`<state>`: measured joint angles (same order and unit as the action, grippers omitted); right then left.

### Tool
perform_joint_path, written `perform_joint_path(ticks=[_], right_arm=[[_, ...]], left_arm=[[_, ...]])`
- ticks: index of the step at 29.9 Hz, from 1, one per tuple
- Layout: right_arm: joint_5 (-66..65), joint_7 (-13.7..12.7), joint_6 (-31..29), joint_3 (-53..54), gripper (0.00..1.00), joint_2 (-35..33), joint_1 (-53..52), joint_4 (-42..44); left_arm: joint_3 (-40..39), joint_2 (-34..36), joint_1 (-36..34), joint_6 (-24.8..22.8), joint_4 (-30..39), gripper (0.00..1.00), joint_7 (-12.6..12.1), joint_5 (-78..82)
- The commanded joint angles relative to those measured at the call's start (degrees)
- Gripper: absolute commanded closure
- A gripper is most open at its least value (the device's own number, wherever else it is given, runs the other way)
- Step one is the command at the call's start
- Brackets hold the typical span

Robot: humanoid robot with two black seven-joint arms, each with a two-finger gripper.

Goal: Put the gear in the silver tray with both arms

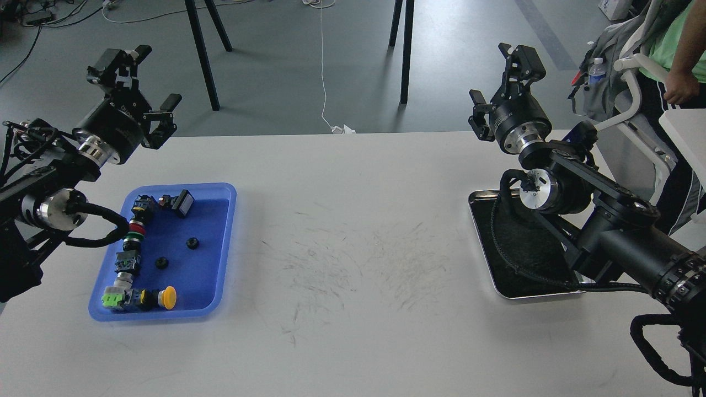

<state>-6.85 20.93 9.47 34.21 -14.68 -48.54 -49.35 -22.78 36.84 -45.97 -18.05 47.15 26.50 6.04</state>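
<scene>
Two small black gears (192,242) (161,263) lie in the blue tray (154,316) at the left of the table. The silver tray (529,296) sits at the right edge of the table, its dark bottom partly hidden by my right arm. My left gripper (144,81) is open and empty, raised over the far left table edge, behind the blue tray. My right gripper (499,77) is open and empty, raised beyond the far table edge, behind the silver tray.
The blue tray also holds several push-button switch parts along its left side, including a yellow button (167,296) and a green part (112,299). Black stand legs (201,55) stand behind the table. A person (681,60) stands at the far right.
</scene>
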Motion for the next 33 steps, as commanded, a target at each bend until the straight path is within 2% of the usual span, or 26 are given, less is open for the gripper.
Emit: perform_joint_path(ticks=[1,14,18,33], right_arm=[[0.08,-0.27,0.02,-0.02,0.01,0.00,0.02,0.04],[-0.01,-0.27,0.02,-0.11,0.01,0.00,0.29,0.04],[-0.01,-0.19,0.02,-0.11,0.01,0.00,0.29,0.04],[-0.01,-0.19,0.02,-0.11,0.01,-0.09,0.29,0.04]], left_arm=[[0.01,-0.10,0.00,0.12,-0.04,0.01,0.04,-0.59],[-0.42,-0.54,-0.08,1.35,-0.48,0.01,0.39,-0.94],[-3.06,-0.54,0.00,1.09,-0.57,0.01,0.13,-0.77],[-2.45,0.25,0.09,0.91,-0.13,0.01,0.31,0.11]])
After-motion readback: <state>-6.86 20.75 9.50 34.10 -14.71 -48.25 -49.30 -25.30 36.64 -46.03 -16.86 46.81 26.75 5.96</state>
